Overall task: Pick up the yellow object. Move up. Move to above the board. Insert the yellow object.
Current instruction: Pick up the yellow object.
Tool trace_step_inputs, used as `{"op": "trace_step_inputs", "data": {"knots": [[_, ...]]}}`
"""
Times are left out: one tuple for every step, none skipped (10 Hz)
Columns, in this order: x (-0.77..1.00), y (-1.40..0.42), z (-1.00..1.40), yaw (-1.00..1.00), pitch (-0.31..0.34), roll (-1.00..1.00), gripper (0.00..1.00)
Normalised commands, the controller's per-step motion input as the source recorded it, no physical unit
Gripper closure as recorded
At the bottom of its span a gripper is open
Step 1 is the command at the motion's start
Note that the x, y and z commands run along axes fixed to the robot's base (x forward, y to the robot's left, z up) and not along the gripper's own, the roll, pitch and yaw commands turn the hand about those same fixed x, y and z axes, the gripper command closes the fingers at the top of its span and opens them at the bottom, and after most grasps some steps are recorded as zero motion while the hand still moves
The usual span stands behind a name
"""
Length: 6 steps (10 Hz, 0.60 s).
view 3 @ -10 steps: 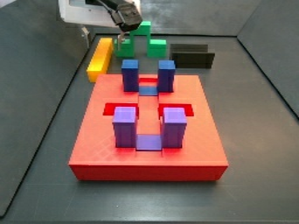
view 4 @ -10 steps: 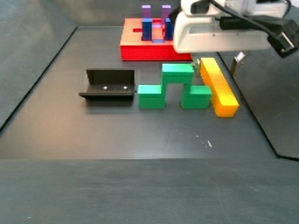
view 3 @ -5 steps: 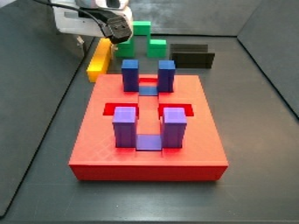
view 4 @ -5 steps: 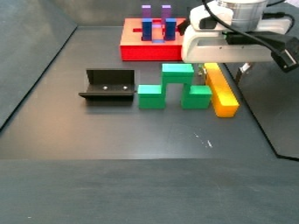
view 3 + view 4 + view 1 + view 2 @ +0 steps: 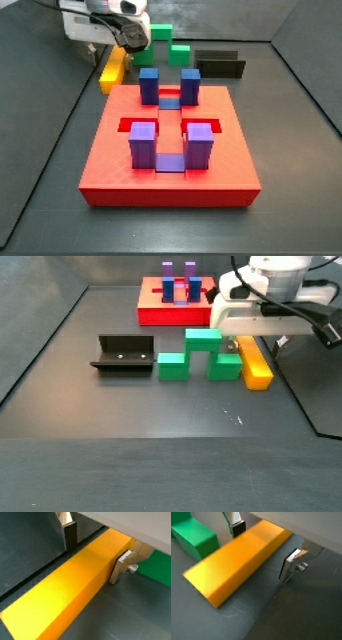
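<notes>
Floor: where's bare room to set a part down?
Free: the floor in front of the fixture and green block. Crowded: around the yellow object, straddled by the gripper, and the board.

The gripper (image 5: pixel 99 554) hung low over the floor, pointing down, its two silver fingers (image 5: pixel 293 563) spread wide apart with nothing clamped between their pads.
</notes>
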Motion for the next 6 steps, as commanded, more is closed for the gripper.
{"op": "trace_step_inputs", "data": {"knots": [[-0.05, -0.01, -0.06, -0.05, 0.0, 0.0, 0.0], [-0.01, 0.0, 0.0, 0.0, -0.006, 0.0, 0.0], [-0.07, 0.0, -0.02, 0.01, -0.01, -0.06, 0.0], [-0.15, -0.23, -0.05, 0.0, -0.029, 0.09, 0.0], [-0.17, -0.33, -0.06, 0.0, -0.019, 0.13, 0.0], [-0.01, 0.0, 0.0, 0.0, -0.006, 0.0, 0.0]]}}
